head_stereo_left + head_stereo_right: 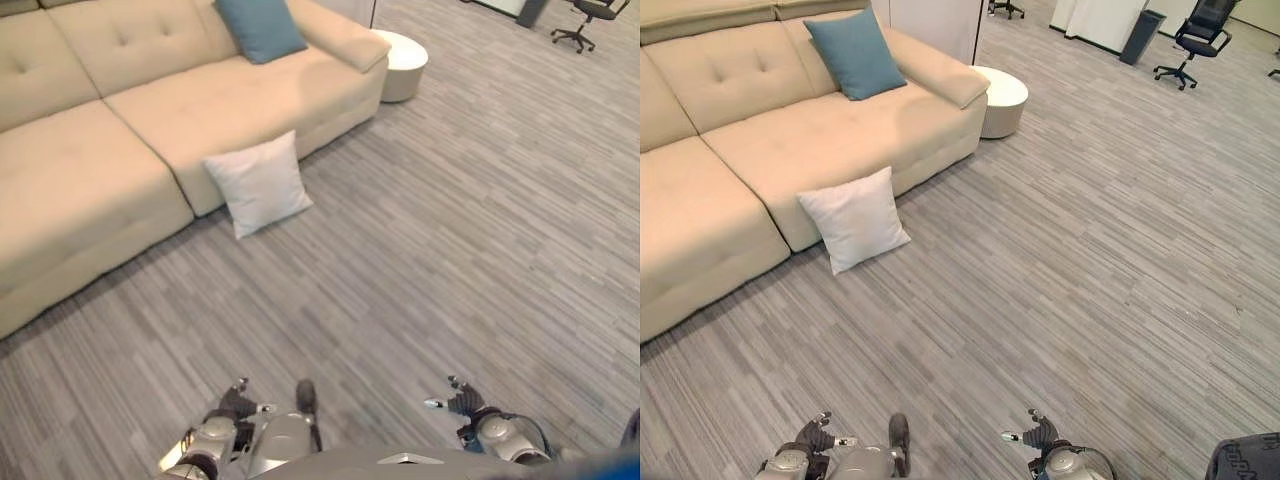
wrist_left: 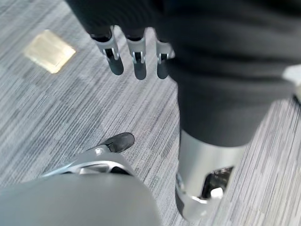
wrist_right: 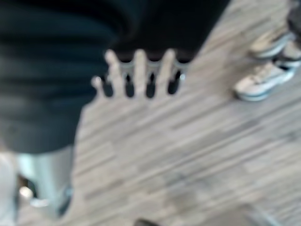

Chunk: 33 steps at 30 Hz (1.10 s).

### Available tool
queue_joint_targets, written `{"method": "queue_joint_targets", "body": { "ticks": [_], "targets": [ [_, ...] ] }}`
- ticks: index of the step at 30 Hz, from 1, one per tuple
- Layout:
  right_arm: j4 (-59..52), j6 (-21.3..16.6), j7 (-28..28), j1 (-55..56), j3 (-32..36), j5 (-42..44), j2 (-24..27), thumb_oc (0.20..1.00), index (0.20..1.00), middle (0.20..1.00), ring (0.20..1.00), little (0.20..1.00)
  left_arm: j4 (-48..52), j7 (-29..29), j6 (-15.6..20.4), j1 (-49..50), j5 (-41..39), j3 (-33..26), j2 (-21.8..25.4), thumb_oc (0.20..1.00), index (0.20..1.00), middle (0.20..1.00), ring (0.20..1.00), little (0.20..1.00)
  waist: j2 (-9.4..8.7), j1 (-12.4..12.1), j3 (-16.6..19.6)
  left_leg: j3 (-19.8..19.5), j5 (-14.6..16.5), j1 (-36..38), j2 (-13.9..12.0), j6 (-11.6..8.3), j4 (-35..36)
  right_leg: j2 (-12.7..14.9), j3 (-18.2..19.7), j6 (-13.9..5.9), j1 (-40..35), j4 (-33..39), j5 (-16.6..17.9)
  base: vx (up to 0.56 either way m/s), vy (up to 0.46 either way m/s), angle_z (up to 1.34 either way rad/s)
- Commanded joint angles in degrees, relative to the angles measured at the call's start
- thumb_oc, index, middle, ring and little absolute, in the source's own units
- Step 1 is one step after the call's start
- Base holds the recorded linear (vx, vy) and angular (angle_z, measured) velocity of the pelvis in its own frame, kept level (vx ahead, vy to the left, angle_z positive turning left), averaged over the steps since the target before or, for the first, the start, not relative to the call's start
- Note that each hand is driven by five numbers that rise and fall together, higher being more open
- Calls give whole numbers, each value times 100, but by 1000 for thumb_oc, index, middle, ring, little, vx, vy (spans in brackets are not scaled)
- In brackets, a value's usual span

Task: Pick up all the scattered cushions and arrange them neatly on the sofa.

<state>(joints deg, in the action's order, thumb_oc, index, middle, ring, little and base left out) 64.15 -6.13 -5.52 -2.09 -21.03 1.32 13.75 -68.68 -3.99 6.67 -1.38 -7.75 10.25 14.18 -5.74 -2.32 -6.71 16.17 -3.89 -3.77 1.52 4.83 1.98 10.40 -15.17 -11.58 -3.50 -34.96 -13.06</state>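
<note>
While both arms hang low at the near edge, the left hand (image 2: 136, 59) and the right hand (image 3: 141, 75) point slack, straight fingers at the striped grey carpet (image 1: 450, 250), holding nothing. A person's pale shoes (image 3: 263, 80) stand near the right hand. Farther off, a square white cushion (image 1: 259, 183) leans on the front of the beige tufted sofa (image 1: 90, 190). Beyond, a teal cushion (image 1: 261, 27) rests against the sofa's backrest, and a round white side table (image 1: 403, 62) sits just past its far arm.
</note>
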Motion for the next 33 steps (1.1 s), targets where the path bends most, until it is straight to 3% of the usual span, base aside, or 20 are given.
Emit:
{"method": "queue_joint_targets", "body": {
  "ticks": [1,3,4,6,7,8,11,12,15,17,18,19,20,21,23,25,27,28,29,33],
  "targets": [
    [-106,-55,23,-165,73,-100,198,1000,1000,1000,1000,1000,194,63,65,-20,-33,188,-132,1000,1000,1000,1000,1000,151,-71,-211,-188,656,135,-51,9,-487,-195,-218,114,307,254,1463,241,49,47],
    [-104,-54,-8,-152,105,-46,181,1000,1000,1000,1000,1000,232,54,72,-64,-72,212,-145,1000,1000,1000,1000,1000,198,6,-283,-421,764,440,-30,-21,-364,-132,-247,305,682,416,1200,345,-26,53],
    [-120,-57,-11,-154,92,-13,195,1000,1000,1000,1000,1000,254,60,95,-94,-72,260,-160,1000,1000,1000,1000,1000,210,51,-310,-565,847,561,-33,-79,-320,-134,-285,422,849,1040,1043,299,-70,42],
    [-134,-62,-26,-173,87,8,214,1000,1000,1000,1000,1000,237,57,104,-115,-63,293,-173,1000,1000,1000,1000,1000,191,92,-368,-664,924,652,4,-109,-344,-142,-269,460,923,1454,1014,337,-115,58],
    [-185,-60,-28,-196,70,18,236,1000,1000,1000,1000,1000,136,50,115,-137,-14,319,-213,1000,1000,1000,1000,1000,123,215,-412,-926,1133,909,92,-169,-334,-285,26,454,1128,2558,1174,539,-177,91],
    [-204,-53,-26,-201,68,19,252,1000,1000,1000,1000,1000,105,44,128,-147,-9,298,-219,1000,1000,1000,1000,1000,112,285,-435,-1058,1227,1052,102,-201,-307,-339,181,375,1260,2953,1337,534,-169,95],
    [-214,-24,-1,-222,40,-37,260,1000,1000,1000,1000,1000,25,33,152,-151,-20,234,-216,1000,1000,1000,1000,1000,99,359,-465,-1178,1348,1180,85,-269,-333,-293,152,286,1428,3252,1544,304,-97,71],
    [-201,-23,18,-209,46,-73,288,1000,1000,1000,1000,1000,-67,52,159,-111,14,209,-201,1000,1000,1000,1000,1000,64,346,-405,-1287,1519,1338,104,-321,-357,-228,-3,270,1367,3345,1602,347,-138,48],
    [-231,-32,38,-139,45,-94,310,1000,1000,1000,1000,1000,-148,53,150,0,60,170,-210,1000,1000,1000,1000,1000,38,335,-285,-1357,1666,1485,78,-389,-435,-228,-66,369,1194,3351,1648,334,-163,37],
    [-228,-54,53,-91,83,-81,340,1000,1000,1000,1000,1000,-194,54,158,61,15,136,-217,1000,1000,1000,1000,1000,58,336,-178,-1250,1321,1337,-177,-754,-1197,-328,-229,518,870,3344,1516,424,-318,59],
    [-281,-78,30,-91,71,-75,383,1000,1000,1000,1000,1000,-137,44,165,64,-17,154,-216,1000,1000,1000,1000,1000,53,318,-233,-1156,1092,1009,-311,-906,-1999,-357,-289,615,702,3379,1453,126,-162,78],
    [-281,-78,31,-93,71,-75,379,1000,1000,1000,1000,1000,-137,44,164,63,-17,153,-213,1000,1000,1000,1000,1000,33,338,-210,-1172,1070,973,-288,-900,-1996,-332,-302,612,729,3380,1461,160,-261,60],
    [-412,-97,-4,-117,62,-5,438,1000,1000,1000,1000,1000,31,36,163,30,-145,152,-189,1000,1000,1000,1000,1000,-48,283,-307,-838,745,426,-565,-978,-3088,-394,-401,804,421,3488,1280,161,-246,23],
    [-382,-91,-25,-126,67,33,454,1000,1000,1000,1000,1000,96,8,161,10,-192,150,-182,1000,1000,1000,1000,1000,-95,255,-346,-665,680,231,-664,-959,-3368,-400,-441,888,293,3529,1189,236,-305,5],
    [-354,-72,-45,-137,102,78,480,1000,1000,1000,1000,1000,139,22,139,-29,-224,183,-190,1000,1000,1000,1000,1000,-100,170,-431,-461,823,-176,-770,-864,-3462,-485,-459,962,44,3578,1048,221,-143,-3],
    [-387,-79,-65,-134,102,86,498,1000,1000,1000,1000,1000,139,31,140,-33,-197,202,-184,1000,1000,1000,1000,1000,-119,137,-445,-371,918,-392,-720,-796,-3230,-521,-447,954,-79,3624,980,185,-52,-5],
    [-404,-91,-90,-115,105,86,508,1000,1000,1000,1000,1000,162,27,132,-19,-157,209,-175,1000,1000,1000,1000,1000,-101,86,-433,-174,993,-565,-582,-649,-2359,-609,-454,901,-244,3694,843,303,-3,-9],
    [-359,-90,-102,-87,90,57,496,1000,1000,1000,1000,1000,163,44,134,17,-114,189,-171,1000,1000,1000,1000,1000,6,11,-400,-126,549,-683,-434,-661,-1380,-788,-388,869,-427,3728,669,429,29,14],
    [-332,-94,-109,-83,82,52,486,1000,1000,1000,1000,1000,151,48,134,24,-88,198,-173,1000,1000,1000,1000,1000,45,-27,-395,-88,369,-818,-444,-708,-999,-893,-336,880,-560,3712,526,336,27,35],
    [-299,-85,-76,-94,50,-2,449,1000,1000,1000,1000,1000,96,70,117,76,-121,148,-164,1000,1000,1000,1000,1000,106,-131,-385,1,89,-810,-463,-723,-509,-1069,-173,892,-795,3582,322,344,44,-5]
  ]
}}
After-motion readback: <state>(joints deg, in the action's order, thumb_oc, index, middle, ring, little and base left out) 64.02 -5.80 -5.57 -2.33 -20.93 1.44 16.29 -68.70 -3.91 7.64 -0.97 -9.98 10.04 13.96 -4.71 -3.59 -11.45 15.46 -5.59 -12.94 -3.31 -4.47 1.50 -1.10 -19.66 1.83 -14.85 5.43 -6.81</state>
